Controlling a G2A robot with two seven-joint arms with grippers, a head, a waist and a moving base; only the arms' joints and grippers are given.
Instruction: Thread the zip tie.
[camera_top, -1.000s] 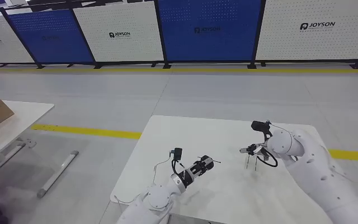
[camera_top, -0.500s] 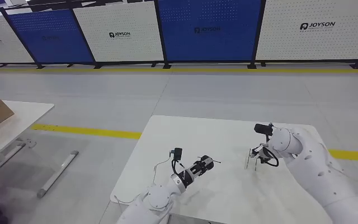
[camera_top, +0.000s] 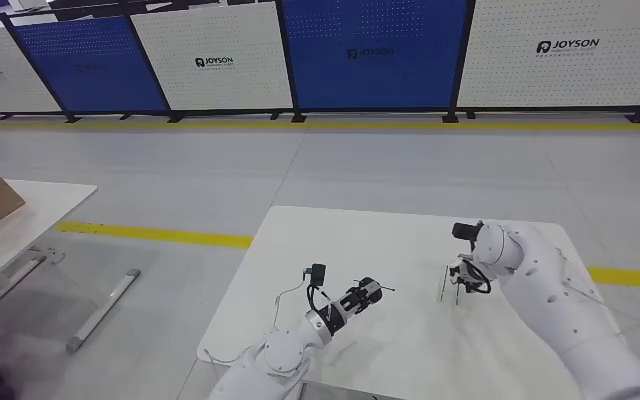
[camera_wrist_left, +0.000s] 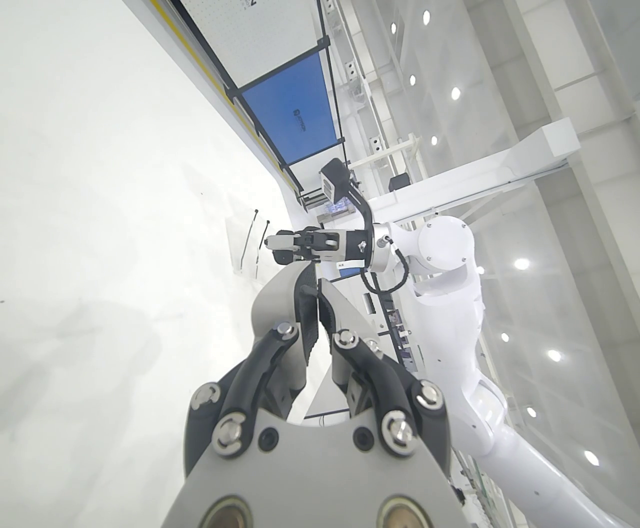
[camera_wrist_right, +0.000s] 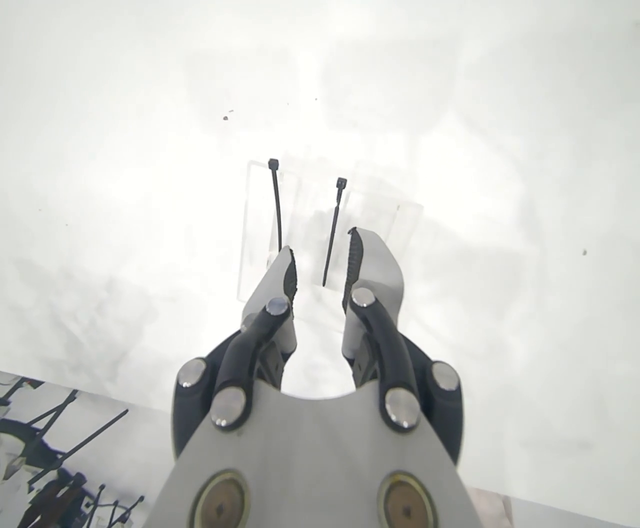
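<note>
Two black zip ties (camera_wrist_right: 275, 205) (camera_wrist_right: 334, 230) lie side by side on a clear plastic holder (camera_wrist_right: 255, 200) on the white table. My right gripper (camera_wrist_right: 322, 247) hovers open just above them, and the tail of one tie lies between its fingers. From above, the right gripper (camera_top: 458, 276) sits over the ties (camera_top: 443, 283) at the table's right side. My left gripper (camera_wrist_left: 315, 280) is at the table's near middle, shut on a thin black zip tie (camera_top: 387, 290) that juts from its tips. In the left wrist view the right gripper (camera_wrist_left: 272, 245) is beside the ties (camera_wrist_left: 248, 240).
The white table (camera_top: 330, 240) is bare around both arms. Its near edge (camera_wrist_right: 100, 395) runs close behind the right gripper, with dark clutter (camera_wrist_right: 45, 475) below it. A yellow floor line (camera_top: 150, 234) and panel walls lie beyond the far edge.
The right gripper has shifted a little to the right and turned down over the two ties on the holder. The left arm has not moved.
</note>
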